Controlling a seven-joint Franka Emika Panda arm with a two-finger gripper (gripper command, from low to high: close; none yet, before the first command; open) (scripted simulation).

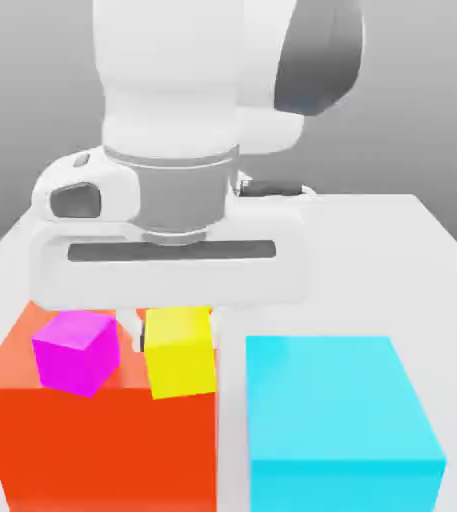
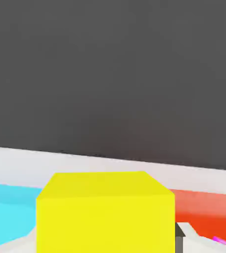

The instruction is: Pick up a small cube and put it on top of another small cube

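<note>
The big white robot arm hangs low over a white table (image 1: 442, 250). Its claw (image 1: 177, 325) is squeezed tight on a small yellow cube (image 1: 180, 352), which sits tilted just under the hand. The cube seems to be lifted a little above the big red block (image 1: 92, 440), but the hand hides the top of it, so I can't be sure it isn't touching.

A small pink cube (image 1: 76, 350) is right beside the yellow one, toward the exterior view's left, and it looks like it rests on the red block, also turned at a slant. A big light-blue block (image 1: 342, 420) stands next to the red block, on the exterior view's right, with a thin gap between them.

From the hand, the yellow cube (image 2: 105, 215) is very close, with blue on one side and red on the other.
</note>
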